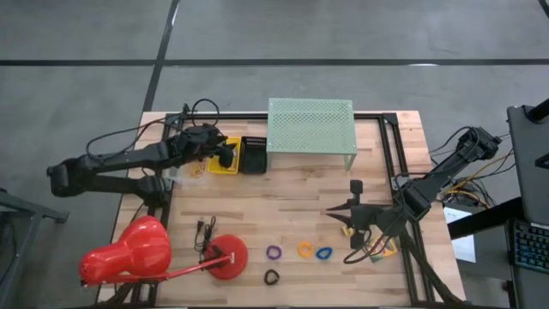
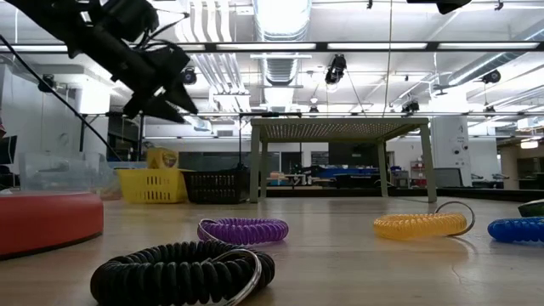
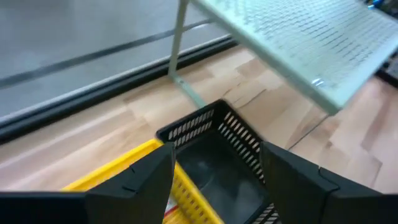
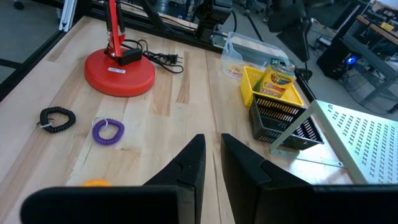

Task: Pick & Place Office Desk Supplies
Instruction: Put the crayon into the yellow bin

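My left gripper (image 1: 225,155) hangs open and empty above the yellow basket (image 1: 225,163) and the black basket (image 1: 253,155); its wrist view (image 3: 216,152) looks down into both. A yellow-and-green crayon box (image 4: 280,81) stands in the yellow basket. The purple (image 1: 274,252), orange (image 1: 304,250), blue (image 1: 323,253) and black (image 1: 271,276) ring loops lie flat on the table near its front edge. My right gripper (image 1: 333,213) is shut and empty at the right, above the table and clear of the loops.
The mint-green perforated shelf (image 1: 310,124) stands on its legs right of the baskets. A clear plastic tub (image 4: 249,53) sits left of the yellow basket. The red lamp (image 1: 129,253), its round base (image 1: 225,256) and its cord (image 1: 206,230) take up the front left.
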Tool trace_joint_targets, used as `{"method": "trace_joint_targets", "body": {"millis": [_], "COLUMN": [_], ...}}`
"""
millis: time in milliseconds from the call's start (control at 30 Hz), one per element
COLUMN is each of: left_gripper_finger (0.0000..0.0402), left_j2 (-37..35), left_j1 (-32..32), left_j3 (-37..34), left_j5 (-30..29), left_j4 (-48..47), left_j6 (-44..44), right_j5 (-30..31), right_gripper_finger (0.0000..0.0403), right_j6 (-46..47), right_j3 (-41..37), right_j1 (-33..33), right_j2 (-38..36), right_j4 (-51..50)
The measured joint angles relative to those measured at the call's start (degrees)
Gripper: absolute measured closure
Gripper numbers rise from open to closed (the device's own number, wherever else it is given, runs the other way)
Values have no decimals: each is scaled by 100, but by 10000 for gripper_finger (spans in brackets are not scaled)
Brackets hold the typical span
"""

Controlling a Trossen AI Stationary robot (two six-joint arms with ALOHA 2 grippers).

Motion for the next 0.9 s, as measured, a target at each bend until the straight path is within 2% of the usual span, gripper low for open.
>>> {"method": "trace_joint_targets", "body": {"millis": [400, 900], "left_gripper_finger": [169, 182], "left_j2": [4, -24], "left_j1": [-735, -2678], "left_j3": [-1, -10], "left_j5": [-27, 39], "left_j4": [439, 1714], "left_j6": [761, 2725], "right_j5": [0, 0], "right_gripper_finger": [355, 355], "right_j6": [-1, 0], "right_j3": [0, 0], "right_j1": [-1, -2], "right_j2": [1, 2], "right_j4": [0, 0]}}
